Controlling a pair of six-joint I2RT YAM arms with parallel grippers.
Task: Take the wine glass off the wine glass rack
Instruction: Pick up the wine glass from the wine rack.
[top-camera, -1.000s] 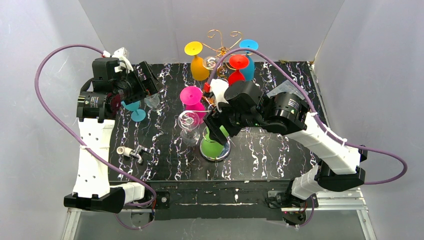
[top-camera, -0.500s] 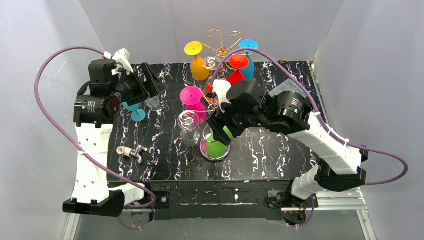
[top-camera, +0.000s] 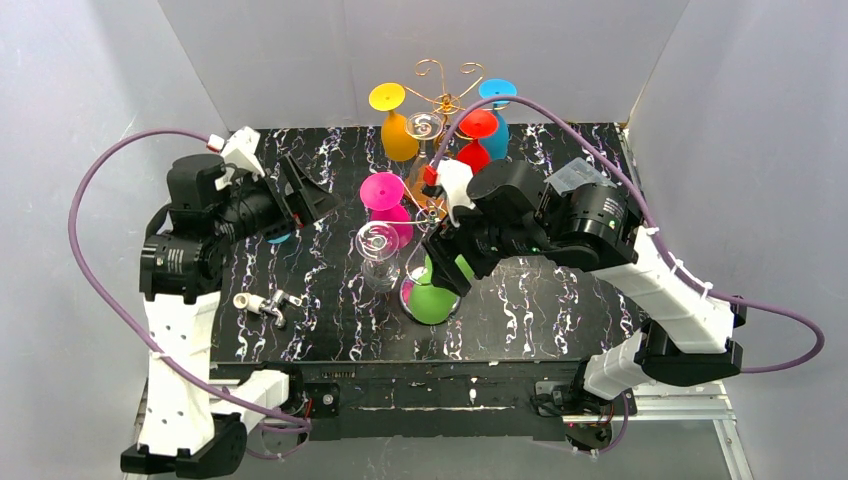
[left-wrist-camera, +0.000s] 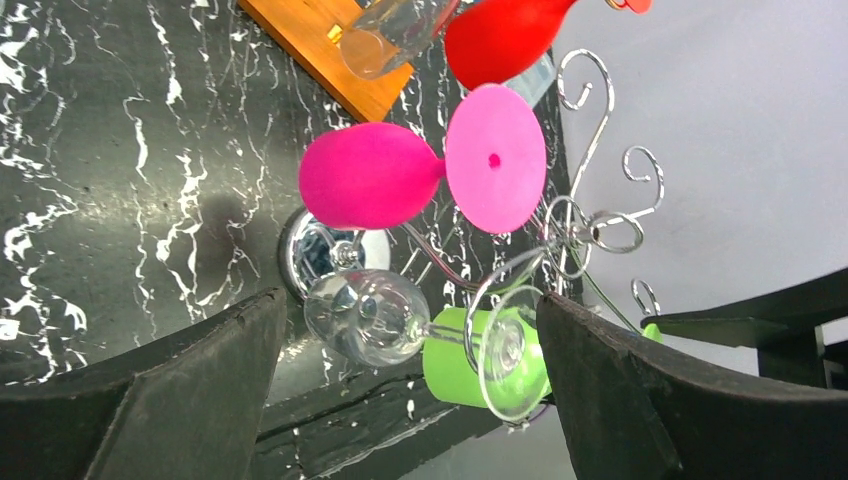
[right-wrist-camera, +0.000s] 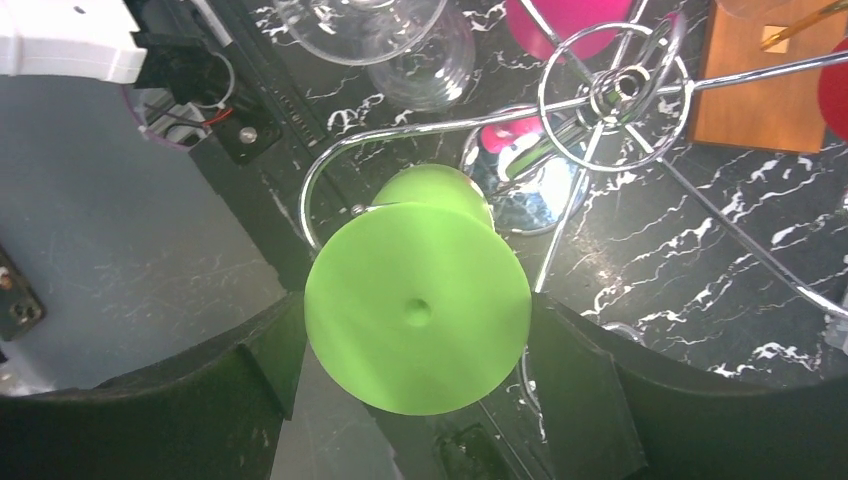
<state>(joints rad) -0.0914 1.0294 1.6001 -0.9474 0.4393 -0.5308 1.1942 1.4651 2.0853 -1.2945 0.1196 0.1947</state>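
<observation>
The wine glass rack (top-camera: 441, 82) is a silver wire tree on a round shiny base (top-camera: 409, 297); pink, clear and green glasses hang from it. My right gripper (top-camera: 446, 268) is at the lowest near arm, its fingers (right-wrist-camera: 563, 352) closed against both sides of the green wine glass's foot (right-wrist-camera: 417, 310). The green bowl (top-camera: 432, 300) hangs over the base. My left gripper (top-camera: 308, 200) is open and empty, left of the rack. In its wrist view the gripper (left-wrist-camera: 408, 305) faces the clear glass (left-wrist-camera: 365, 315) and the green glass (left-wrist-camera: 465, 358).
A teal glass (top-camera: 279, 238) stands on the black marbled table behind the left gripper. A small metal fitting (top-camera: 262, 303) lies near the front left. An orange square block (right-wrist-camera: 775, 90) lies behind the rack base. The pink glass (top-camera: 383, 200) hangs close to the right gripper.
The left arm has swung forward and toward the rack, gripper still open. The right gripper has shifted slightly right and nearer with the green glass between its fingers.
</observation>
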